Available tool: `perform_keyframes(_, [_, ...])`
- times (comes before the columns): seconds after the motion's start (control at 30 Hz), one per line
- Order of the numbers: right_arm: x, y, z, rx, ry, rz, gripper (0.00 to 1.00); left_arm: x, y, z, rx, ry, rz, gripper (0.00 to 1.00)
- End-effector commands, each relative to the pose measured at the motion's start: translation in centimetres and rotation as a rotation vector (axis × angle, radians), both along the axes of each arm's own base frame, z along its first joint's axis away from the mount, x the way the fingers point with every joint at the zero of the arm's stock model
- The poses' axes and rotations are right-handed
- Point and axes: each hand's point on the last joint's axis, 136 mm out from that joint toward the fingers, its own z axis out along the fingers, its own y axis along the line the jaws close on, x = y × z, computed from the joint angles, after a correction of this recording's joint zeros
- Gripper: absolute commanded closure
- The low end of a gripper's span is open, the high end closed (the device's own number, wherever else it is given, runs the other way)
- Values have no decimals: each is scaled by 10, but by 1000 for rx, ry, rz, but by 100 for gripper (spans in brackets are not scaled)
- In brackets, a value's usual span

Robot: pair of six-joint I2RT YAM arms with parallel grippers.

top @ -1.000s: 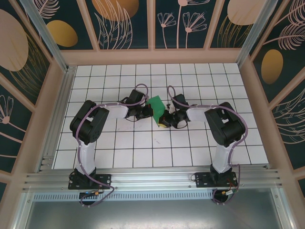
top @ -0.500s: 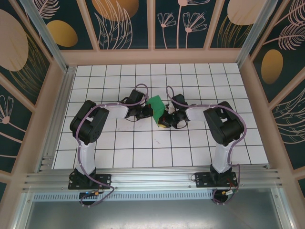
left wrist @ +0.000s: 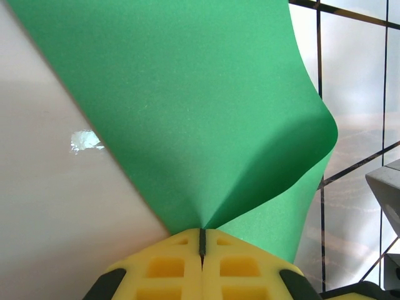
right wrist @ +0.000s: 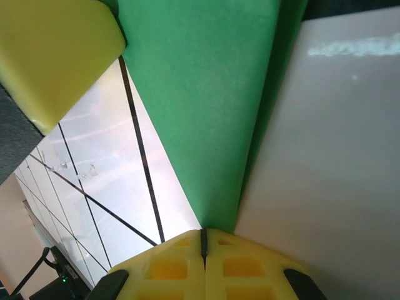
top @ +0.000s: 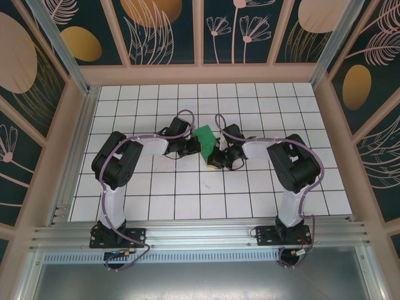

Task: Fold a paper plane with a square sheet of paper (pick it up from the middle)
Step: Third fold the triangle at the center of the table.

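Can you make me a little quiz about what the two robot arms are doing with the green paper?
1. True or false: the left end effector is shut on the green sheet of paper.
2. Pick one: what is the right end effector pinching? A) a red ball, B) the green sheet of paper, C) nothing at all.
3. Fill the gap: the white table is marked with dark lines that make a ____ of squares.

Key: 1 true; 2 B; 3 grid.
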Motion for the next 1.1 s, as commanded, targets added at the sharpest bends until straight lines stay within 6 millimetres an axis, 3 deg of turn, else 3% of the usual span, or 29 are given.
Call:
perform_keyframes(0.0, [-11,-11,-21,-99,53,19,94,-7,29,-44,150,71,61,100])
perform_keyframes(0.1, [-5,-6,-3,-74,13,32,94,-7,30,-44,152,72,60,100])
perform_keyframes(0.23, [30,-2,60,47,-159,-21,92,-7,30,-44,159,69,53,100])
perform_keyframes(0.3, [44,-7,72,52,-209,-52,91,-6,29,-42,155,66,51,100])
perform_keyframes(0.43, [55,-10,55,27,-184,-61,91,-4,28,-42,155,66,49,100])
perform_keyframes(0.7, [53,6,33,46,-136,-19,92,-3,29,-41,162,63,53,100])
perform_keyframes(1.07, [41,-6,-10,-31,-37,-57,94,-1,30,-37,170,50,58,100])
